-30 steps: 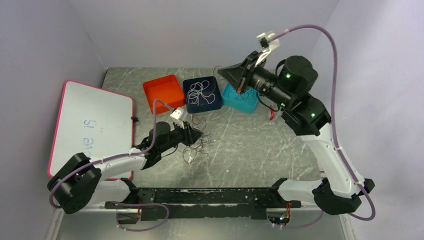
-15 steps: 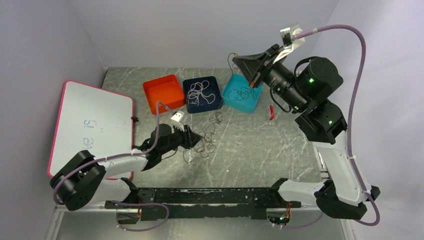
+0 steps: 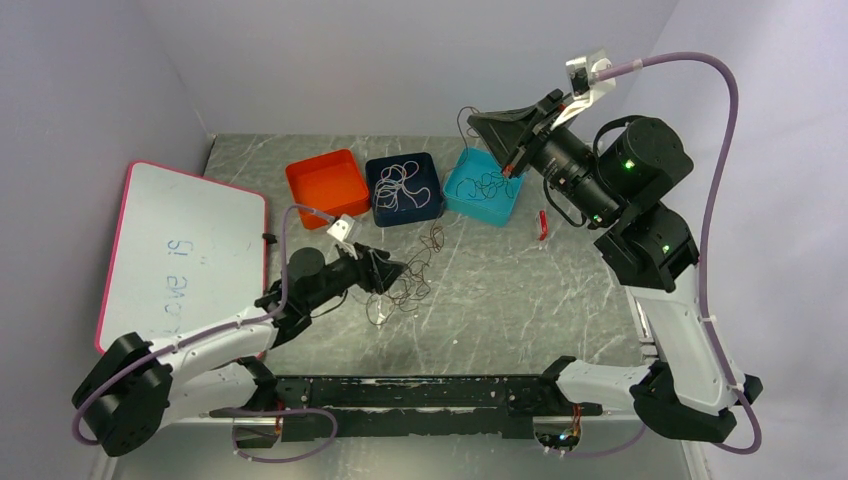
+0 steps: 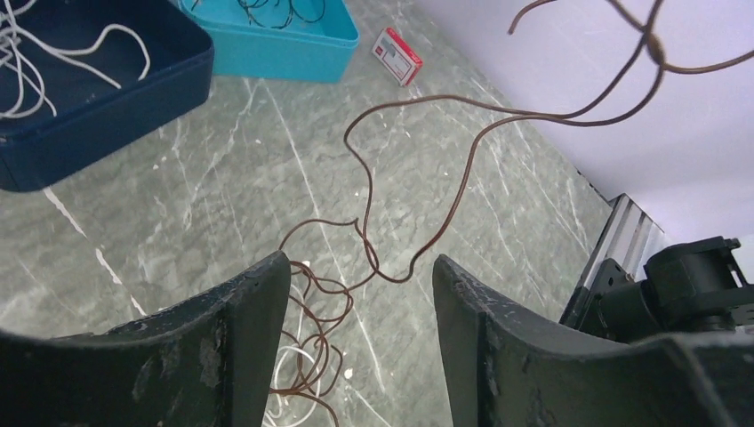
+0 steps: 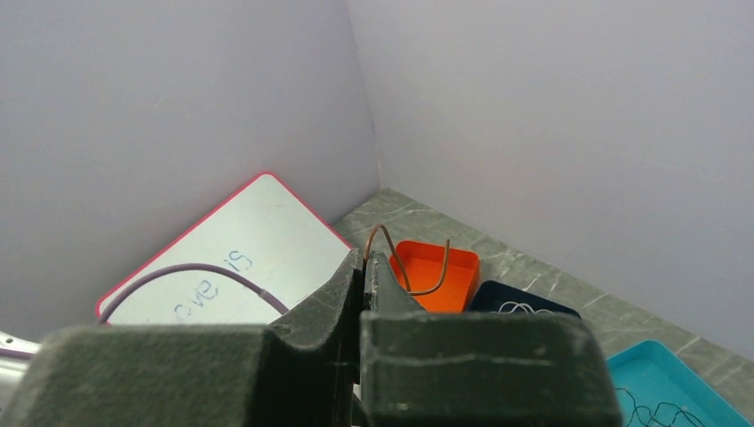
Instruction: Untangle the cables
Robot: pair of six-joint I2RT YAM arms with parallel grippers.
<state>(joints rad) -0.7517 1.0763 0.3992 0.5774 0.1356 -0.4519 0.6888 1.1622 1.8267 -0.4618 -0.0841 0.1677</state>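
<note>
The step in hand looks to be drawing 1 brown cable point(image 4: 418, 133) out of the tangle point(image 3: 400, 290), which lies on the worktop point(image 3: 560, 290) just in front of the navy tray point(image 3: 437, 190). The right tool point(image 3: 510, 165) is raised high to the right of the navy tray, over the teal tray point(image 3: 490, 208), and is clamped shut on the upper end of that cable; its wrist view shows a short brown loop standing out of the closed jaws. The left tool point(image 4: 360, 267) sits low over the tangle, in front of the navy tray, with its jaws apart and gripping nothing. The brown cable crosses the gap beyond its 2 fingers point(image 4: 240, 329) and, as far as can be told, touches neither. Below the gap more brown loops and 1 white strand lie bunched on the worktop. To do this well, the left tool would likely need to close low on the bunched loops and pin them, not catch the rising strand, while the right tool lifts slowly up and away from the navy tray so the cable slides out instead of hauling the whole tangle along. The wire is thin and springy, so a jerk could tighten the loops. High in the left wrist view 2 strands cross; whether that is a knot cannot be told. The pull should also steer clear of the white cables point(image 3: 400, 183) in the navy tray.
</note>
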